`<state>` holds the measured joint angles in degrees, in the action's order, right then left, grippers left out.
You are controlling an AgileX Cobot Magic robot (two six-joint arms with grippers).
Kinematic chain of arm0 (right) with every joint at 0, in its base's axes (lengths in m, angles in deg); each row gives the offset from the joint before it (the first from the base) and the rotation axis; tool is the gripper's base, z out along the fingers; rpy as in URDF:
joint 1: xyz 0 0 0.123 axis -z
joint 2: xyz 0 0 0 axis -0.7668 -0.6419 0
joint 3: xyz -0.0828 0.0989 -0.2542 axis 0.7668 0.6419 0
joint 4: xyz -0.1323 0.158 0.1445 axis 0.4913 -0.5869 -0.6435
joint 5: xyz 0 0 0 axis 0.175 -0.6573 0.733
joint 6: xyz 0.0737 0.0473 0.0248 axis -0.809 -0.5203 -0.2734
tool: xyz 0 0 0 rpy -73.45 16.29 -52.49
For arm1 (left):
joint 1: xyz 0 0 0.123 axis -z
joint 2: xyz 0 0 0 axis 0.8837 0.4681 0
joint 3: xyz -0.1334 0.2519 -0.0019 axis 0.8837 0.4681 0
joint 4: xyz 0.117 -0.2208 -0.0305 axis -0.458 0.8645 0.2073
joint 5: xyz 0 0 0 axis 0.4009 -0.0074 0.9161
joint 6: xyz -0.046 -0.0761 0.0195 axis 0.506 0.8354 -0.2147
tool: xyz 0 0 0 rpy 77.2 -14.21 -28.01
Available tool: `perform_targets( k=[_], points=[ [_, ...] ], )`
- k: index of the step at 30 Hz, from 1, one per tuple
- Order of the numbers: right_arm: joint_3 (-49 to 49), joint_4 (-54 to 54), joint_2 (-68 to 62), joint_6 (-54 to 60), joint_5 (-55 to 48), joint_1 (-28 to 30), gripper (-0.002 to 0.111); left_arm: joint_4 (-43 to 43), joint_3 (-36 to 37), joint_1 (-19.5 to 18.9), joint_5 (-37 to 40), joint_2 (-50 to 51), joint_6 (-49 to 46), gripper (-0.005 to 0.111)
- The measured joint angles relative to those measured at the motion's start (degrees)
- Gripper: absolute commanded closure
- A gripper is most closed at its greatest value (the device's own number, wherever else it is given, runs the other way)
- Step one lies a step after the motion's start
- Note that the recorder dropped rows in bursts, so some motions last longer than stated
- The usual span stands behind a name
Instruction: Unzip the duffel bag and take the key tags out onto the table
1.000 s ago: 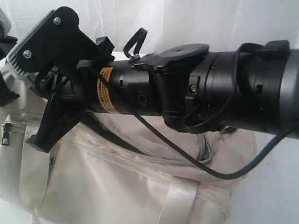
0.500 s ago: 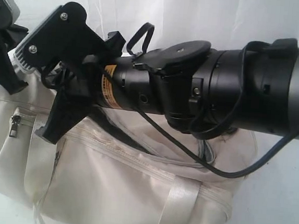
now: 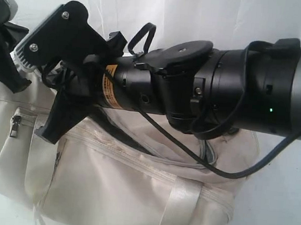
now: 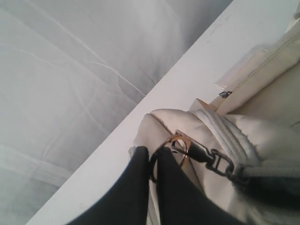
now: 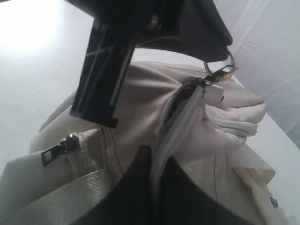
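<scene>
Right wrist view puts my right gripper (image 5: 155,157) nearest. Its two dark fingers are clenched, with the grey zipper trim (image 5: 180,122) of the duffel bag (image 5: 136,117) pinched between them. The trim is a ribbed, slightly stiffer band, and the cream cloth around it is thin and limp, bunching into soft folds wherever it is pulled.

I judge the bag light and floppy. It will sag and follow my pull rather than hold its shape, so the firm parts are the places to take hold, namely the trim and the hardware. To one side lie a small dark pocket zip pull (image 5: 51,152) and a flat, shiny webbing strap (image 5: 51,201). The strap looks slick, so I would not trust a pinch on it.

Further along the trim, at the bag's end, my left gripper (image 4: 152,154) is closed on a thin brass ring (image 4: 180,138). The ring is linked to a black clasp (image 4: 211,157) on the zipper line. Between my two grips the trim runs taut, with a dark slit beside it, though I cannot tell how far the zip is open.

The key tags are nowhere in view, and I take them to be inside. The bag rests on the smooth white table (image 4: 197,70), and behind it hangs a creased pale backdrop cloth (image 4: 70,70).
</scene>
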<state>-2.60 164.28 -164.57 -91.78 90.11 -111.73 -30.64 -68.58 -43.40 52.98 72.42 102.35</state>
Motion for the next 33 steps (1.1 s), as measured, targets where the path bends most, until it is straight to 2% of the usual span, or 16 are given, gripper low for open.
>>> perform_targets(
  k=[2,3,4,5,7,11,17,20,26,29,33],
  points=[
    [0.00,-0.12,0.00,-1.39,0.00,0.00,0.108,0.00,0.00,-0.10,-0.09,-0.68,1.57,0.086],
    [0.00,-0.12,0.10,-1.59,0.12,0.00,0.108,0.00,0.00,-0.10,-0.09,-1.17,2.28,0.071],
    [0.09,-0.23,0.10,-2.02,0.78,-0.11,0.108,0.00,-0.32,-0.23,0.79,-2.39,3.37,0.064],
    [0.09,-0.23,0.22,-2.02,0.87,-0.19,0.108,0.00,-0.43,-0.36,1.05,-2.98,4.01,0.050],
    [0.09,-0.23,0.22,-2.02,1.35,-0.33,0.108,0.00,-0.43,-0.57,1.43,-5.20,6.82,0.039],
    [0.09,-0.23,0.34,-2.89,2.17,-0.33,0.108,0.00,1.31,-0.61,1.79,-11.49,16.72,0.038],
    [0.09,-0.23,0.42,-4.18,2.79,-0.33,0.108,0.23,13.76,-0.61,5.26,-20.99,20.45,0.038],
    [0.09,-0.23,0.42,-4.18,2.79,-0.33,0.108,0.23,16.46,-0.61,5.53,-22.17,20.65,0.038],
    [0.26,-0.23,0.42,-4.18,3.06,-0.33,0.106,0.23,17.08,-0.61,5.53,-22.29,20.76,0.041],
    [0.43,-0.23,0.42,-4.65,3.76,-0.33,0.096,0.23,17.08,-0.61,5.74,-22.29,20.76,0.042],
    [0.53,-0.23,0.42,-4.89,7.53,-0.33,0.072,0.23,17.08,-0.61,6.11,-22.43,20.87,0.041]
  ],
)
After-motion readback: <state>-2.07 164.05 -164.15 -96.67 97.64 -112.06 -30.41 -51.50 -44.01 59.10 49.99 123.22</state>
